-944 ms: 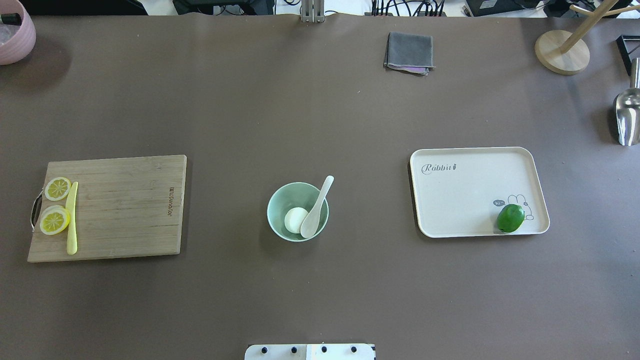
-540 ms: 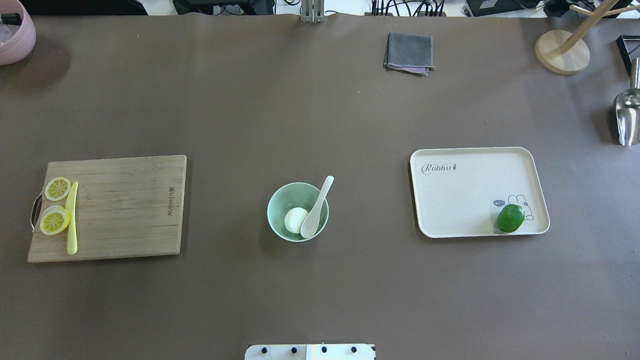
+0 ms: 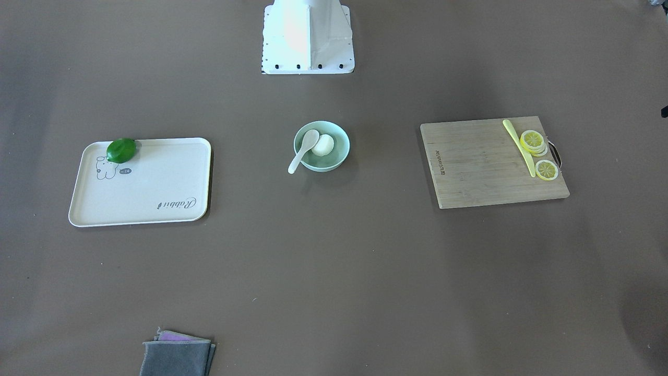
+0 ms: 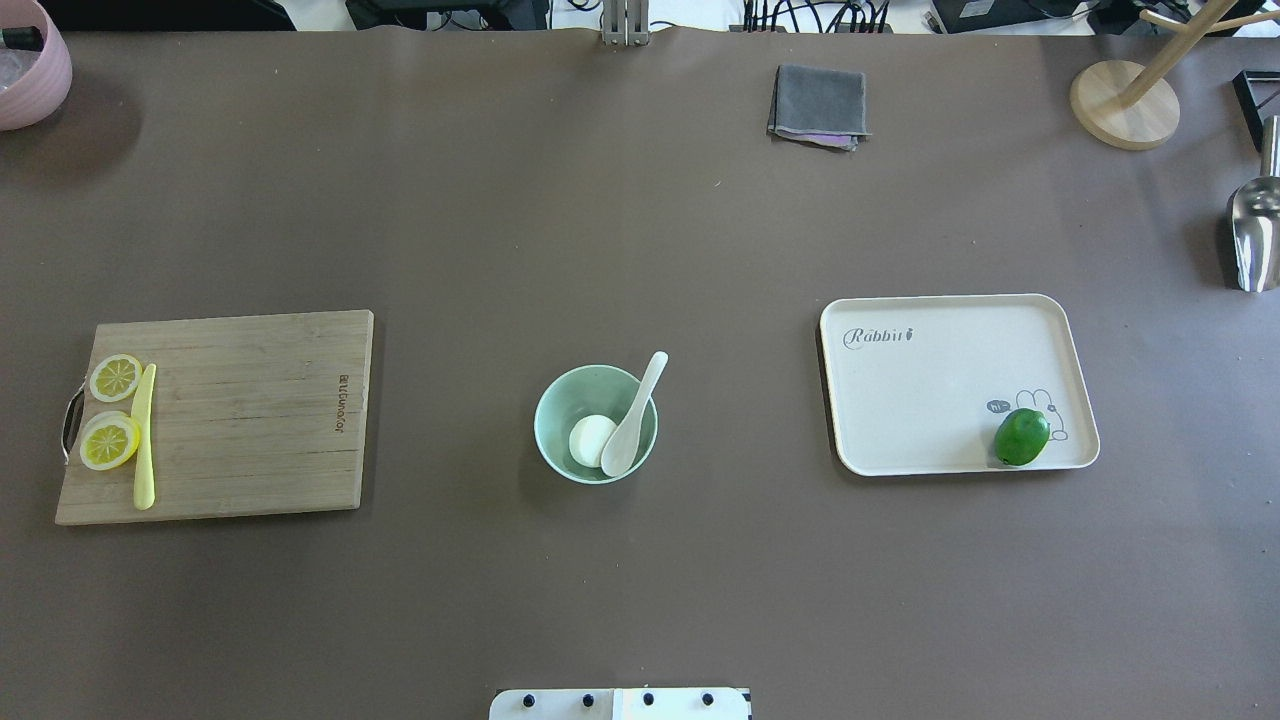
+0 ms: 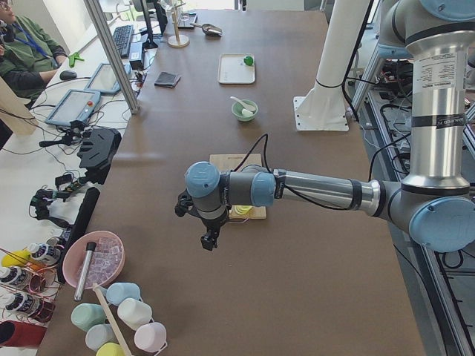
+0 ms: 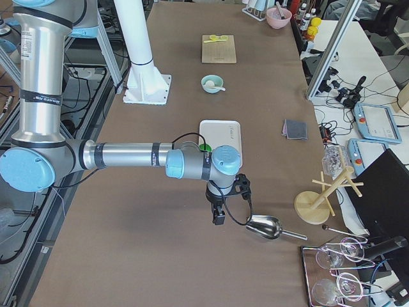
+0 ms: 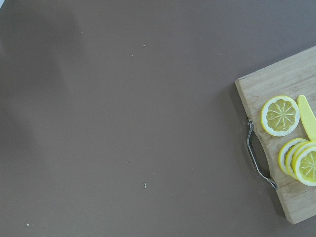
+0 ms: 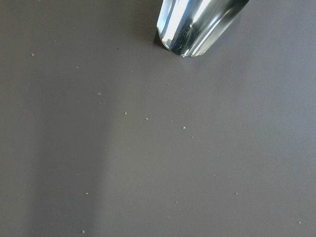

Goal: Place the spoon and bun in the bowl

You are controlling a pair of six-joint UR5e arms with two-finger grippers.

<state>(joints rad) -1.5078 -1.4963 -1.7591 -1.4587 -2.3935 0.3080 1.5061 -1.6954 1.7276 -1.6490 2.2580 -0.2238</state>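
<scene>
The mint-green bowl [image 4: 578,393] stands at the middle of the table. The white bun [image 4: 589,441] lies inside it. The cream spoon [image 4: 632,420] has its scoop in the bowl beside the bun, and its handle leans over the rim. The bowl [image 3: 340,151], the bun [image 3: 324,145] and the spoon [image 3: 304,149] also show in the front-facing view. Both arms are far from the bowl. My left gripper [image 5: 210,239] hangs beyond the cutting board's end. My right gripper [image 6: 218,217] hangs near a metal scoop. I cannot tell whether either is open or shut.
A wooden cutting board [image 4: 240,415] with lemon slices [image 4: 110,438] and a yellow knife [image 4: 144,435] lies on the left. A cream tray [image 4: 930,380] with a lime [image 4: 1021,436] lies on the right. A grey cloth [image 4: 818,105], a metal scoop [image 4: 1255,235] and a wooden stand [image 4: 1125,100] are farther off.
</scene>
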